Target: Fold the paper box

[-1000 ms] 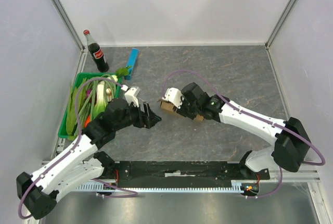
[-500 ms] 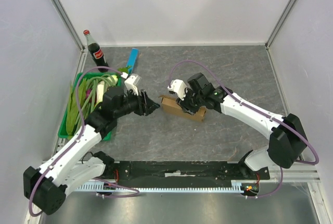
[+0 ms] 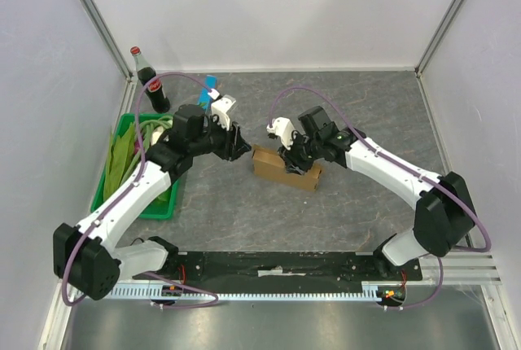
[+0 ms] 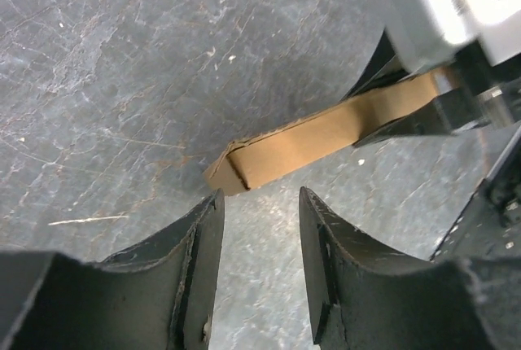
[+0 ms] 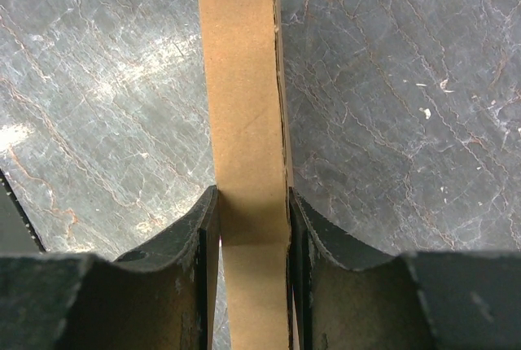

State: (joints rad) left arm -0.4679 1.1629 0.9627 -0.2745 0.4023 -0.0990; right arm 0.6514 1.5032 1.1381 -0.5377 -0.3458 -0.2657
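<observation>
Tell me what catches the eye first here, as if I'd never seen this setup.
The brown paper box at the middle of the table stands out, pinched edge-on by the right end effector. The left end effector hovers open just short of the box's folded corner, not touching it. At the left edge a green tray of leafy vegetables and a cola bottle behind it add bright colour.

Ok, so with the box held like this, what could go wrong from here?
The right gripper clamps only a narrow strip of the paper box, so it may slip or crease if pushed. The open left gripper sits just short of the box's folded end; coming in off-line, it could shove that end aside instead of straddling it.
</observation>
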